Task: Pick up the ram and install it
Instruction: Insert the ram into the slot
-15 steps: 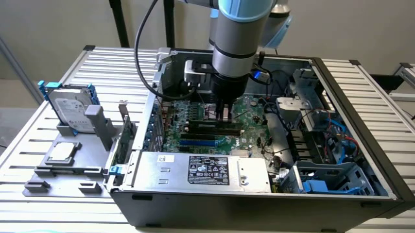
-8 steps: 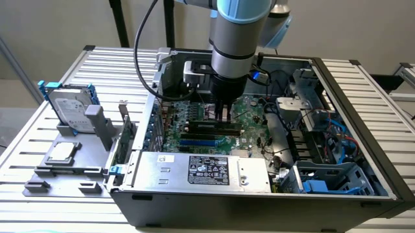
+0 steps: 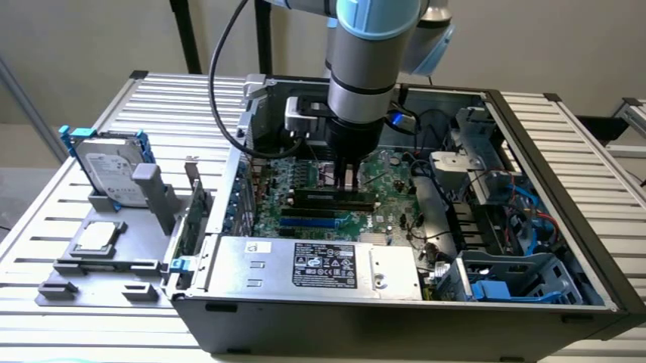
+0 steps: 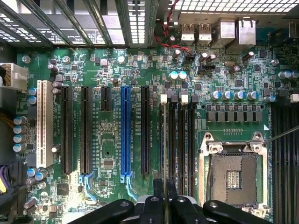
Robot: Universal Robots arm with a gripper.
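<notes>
In the exterior view, the black pincer (image 3: pixel 346 175) is reaching into the open grey computer case (image 3: pixel 565 302) on the slatted metal desk (image 3: pixel 121 325). In the wrist view, the pincer (image 4: pixel 164 193) is gripping the thin green ram stick (image 4: pixel 164 140) edge-on over the black motherboard slots (image 4: pixel 180 144).

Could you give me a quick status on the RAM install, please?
Gripper shut on the ram, edge-on above the memory slots. Nothing in the way.

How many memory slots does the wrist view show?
4 memory slots, side by side between the blue slot and CPU socket. The gripper hides their ends.
</notes>
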